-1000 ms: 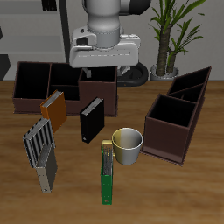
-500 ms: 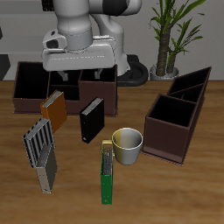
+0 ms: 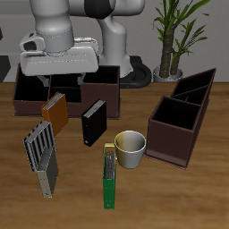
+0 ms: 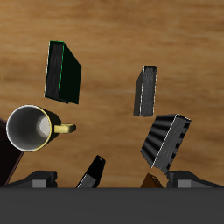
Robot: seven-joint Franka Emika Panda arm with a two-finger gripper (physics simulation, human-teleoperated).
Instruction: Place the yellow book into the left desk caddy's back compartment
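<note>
The yellow book (image 3: 46, 178) is thin and orange-brown. It stands upright just behind the grey striped book (image 3: 38, 146), and also shows in the wrist view (image 4: 147, 90). The left desk caddy (image 3: 182, 116) is dark maroon-brown. Its back compartment (image 3: 198, 87) holds nothing I can see. My gripper (image 3: 63, 79) hangs high over the caddy, near the book. In the wrist view its fingers (image 4: 39, 179) stand wide apart with nothing between them.
Another dark caddy (image 3: 36, 82) stands on the right. A black book (image 3: 93, 122), a green book (image 3: 109, 176) and a cream mug (image 3: 131, 148) sit mid-table. A potted plant (image 3: 172, 36) stands behind the right caddy.
The arm has swung sideways along the table's back, away from the right caddy and over the left desk caddy. No object on the table has moved.
</note>
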